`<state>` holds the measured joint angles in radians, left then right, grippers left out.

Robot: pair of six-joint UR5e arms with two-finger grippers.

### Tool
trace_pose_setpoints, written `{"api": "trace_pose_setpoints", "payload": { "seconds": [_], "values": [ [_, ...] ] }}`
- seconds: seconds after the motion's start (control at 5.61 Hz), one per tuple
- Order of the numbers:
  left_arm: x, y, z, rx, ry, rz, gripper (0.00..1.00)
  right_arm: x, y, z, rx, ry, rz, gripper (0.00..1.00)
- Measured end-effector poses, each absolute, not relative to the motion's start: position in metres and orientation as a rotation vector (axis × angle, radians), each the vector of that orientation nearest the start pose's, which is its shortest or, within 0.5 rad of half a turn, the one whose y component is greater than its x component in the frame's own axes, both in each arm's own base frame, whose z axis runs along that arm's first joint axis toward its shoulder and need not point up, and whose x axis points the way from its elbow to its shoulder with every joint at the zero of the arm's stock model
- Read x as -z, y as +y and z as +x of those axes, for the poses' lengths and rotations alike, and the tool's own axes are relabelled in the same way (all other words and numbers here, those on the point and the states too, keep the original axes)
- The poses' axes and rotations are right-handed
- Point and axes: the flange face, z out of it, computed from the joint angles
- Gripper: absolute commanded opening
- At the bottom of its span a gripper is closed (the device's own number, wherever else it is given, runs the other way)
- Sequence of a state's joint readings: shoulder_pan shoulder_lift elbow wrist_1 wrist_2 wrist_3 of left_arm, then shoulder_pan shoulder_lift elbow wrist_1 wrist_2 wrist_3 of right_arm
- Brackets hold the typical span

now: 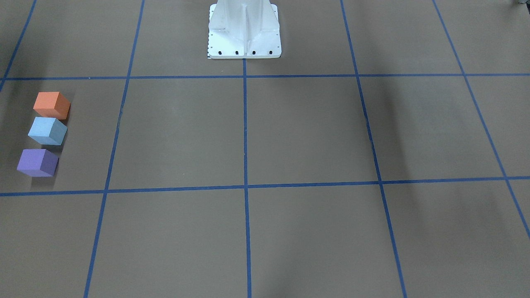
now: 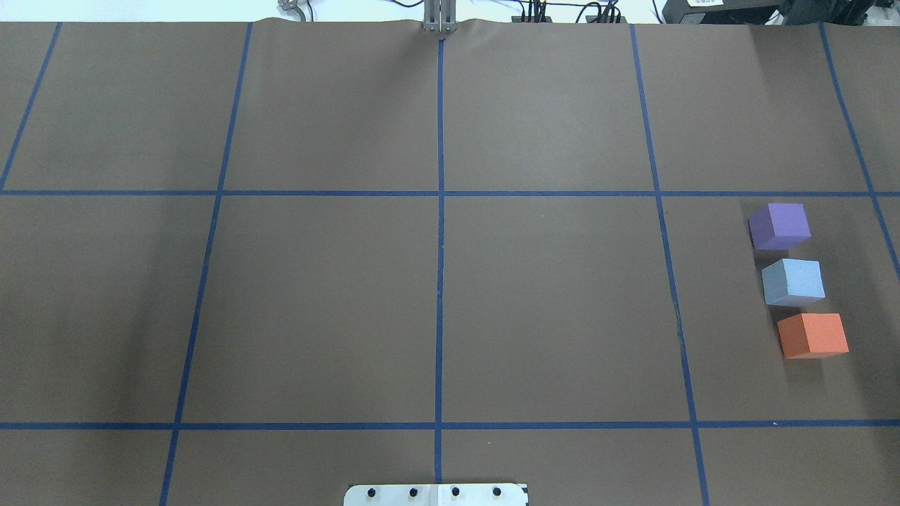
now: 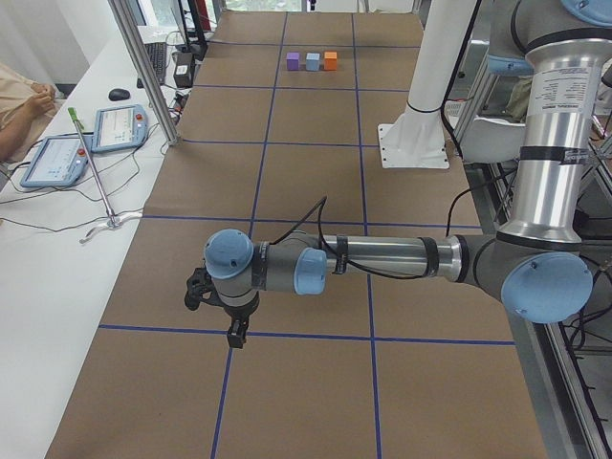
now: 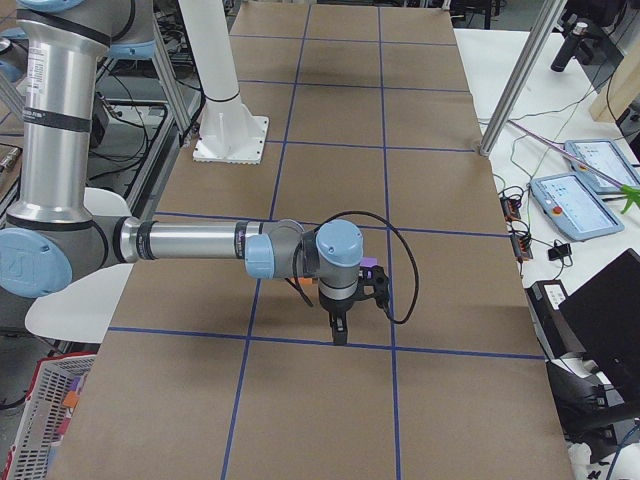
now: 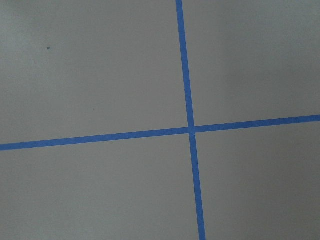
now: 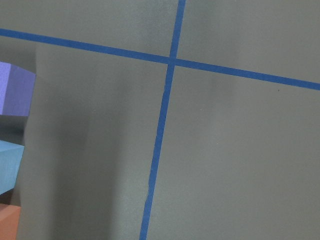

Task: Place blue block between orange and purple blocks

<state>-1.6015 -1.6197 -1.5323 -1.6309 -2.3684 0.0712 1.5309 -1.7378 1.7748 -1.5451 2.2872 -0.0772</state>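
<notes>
The blue block [image 2: 793, 282] sits on the brown table in a row between the purple block [image 2: 779, 225] and the orange block [image 2: 813, 335], with small gaps. The row is on the robot's right, at the left in the front-facing view: orange [image 1: 51, 105], blue [image 1: 47, 130], purple [image 1: 37, 162]. The right wrist view shows the blocks' edges: purple [image 6: 15, 90], blue [image 6: 10, 165], orange [image 6: 9, 222]. My left gripper [image 3: 229, 330] and right gripper [image 4: 340, 330] show only in the side views, pointing down over the table. I cannot tell whether they are open or shut.
The white robot base [image 1: 244, 31] stands at the table's middle edge. Blue tape lines [image 2: 439, 281] divide the brown surface into squares. Tablets [image 3: 120, 127] and cables lie on the white bench beside the table.
</notes>
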Motion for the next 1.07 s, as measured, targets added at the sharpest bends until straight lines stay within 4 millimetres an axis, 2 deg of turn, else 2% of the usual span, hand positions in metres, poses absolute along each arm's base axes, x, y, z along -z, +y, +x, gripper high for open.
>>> {"api": "trace_pose_setpoints", "payload": {
  "seconds": [0.36, 0.89, 1.07],
  "values": [
    [-0.655, -0.501, -0.077, -0.075, 0.792, 0.129, 1.00, -0.636, -0.427, 0.051, 0.134, -0.715, 0.073, 1.00],
    [-0.682, -0.464, -0.076, -0.109, 0.786, 0.208, 1.00, -0.635, -0.427, 0.051, 0.133, -0.715, 0.075, 1.00],
    [-0.686, -0.459, -0.076, -0.112, 0.784, 0.219, 1.00, -0.635, -0.427, 0.051, 0.133, -0.715, 0.076, 1.00]
  ]
}}
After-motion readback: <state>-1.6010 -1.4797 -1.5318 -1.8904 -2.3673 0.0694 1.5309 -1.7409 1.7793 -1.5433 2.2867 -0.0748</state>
